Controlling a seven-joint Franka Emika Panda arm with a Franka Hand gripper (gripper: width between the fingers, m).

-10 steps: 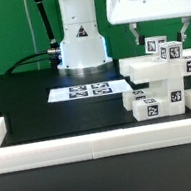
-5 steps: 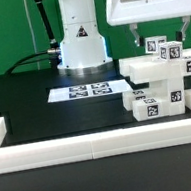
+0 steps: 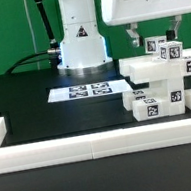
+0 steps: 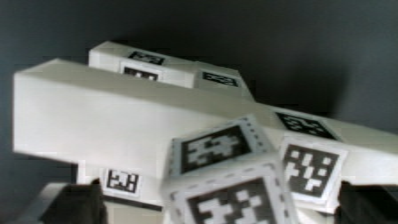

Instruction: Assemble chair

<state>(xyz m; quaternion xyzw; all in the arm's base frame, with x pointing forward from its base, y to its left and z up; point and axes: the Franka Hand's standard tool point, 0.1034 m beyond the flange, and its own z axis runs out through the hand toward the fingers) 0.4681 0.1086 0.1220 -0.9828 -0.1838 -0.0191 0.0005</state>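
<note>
While the gripper (image 3: 151, 31) hangs with its fingers apart and empty just above it, the chair (image 3: 162, 79) stands partly built against the border rail (image 3: 102, 141), probably so the rail braces it during assembly.

My exterior cam sits low at the worktop (image 3: 43, 98) edge, facing the arm base (image 3: 80, 40) straight on, mid-range. Wrist cam looks down, v. close on the chair (image 4: 160, 110) parts. Both views share the chair stack (image 3: 156, 78) w/ its tags.
</note>
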